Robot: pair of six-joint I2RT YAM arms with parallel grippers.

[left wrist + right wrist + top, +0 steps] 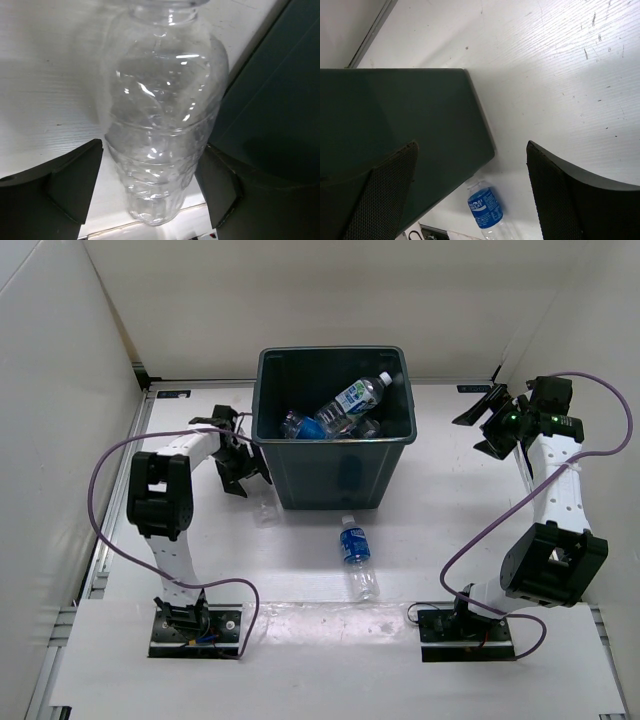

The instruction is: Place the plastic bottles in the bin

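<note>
The dark teal bin (330, 475) stands at the middle of the table, with several plastic bottles in it; one with a blue-green label (350, 400) lies on top. A blue-labelled bottle (355, 552) lies on the table in front of the bin, also seen as the blue-labelled bottle (485, 207). My left gripper (242, 452) is against the bin's left wall. A clear unlabelled bottle (160, 100) fills the gap of the left gripper (152, 150), both fingers still open around it. My right gripper (490, 420) hangs open and empty, far right of the bin.
White walls enclose the table on the left, back and right. The bin wall (270, 100) is right beside the clear bottle. In the right wrist view the bin (395, 110) fills the left half, with bare scratched tabletop (560, 75) to its right.
</note>
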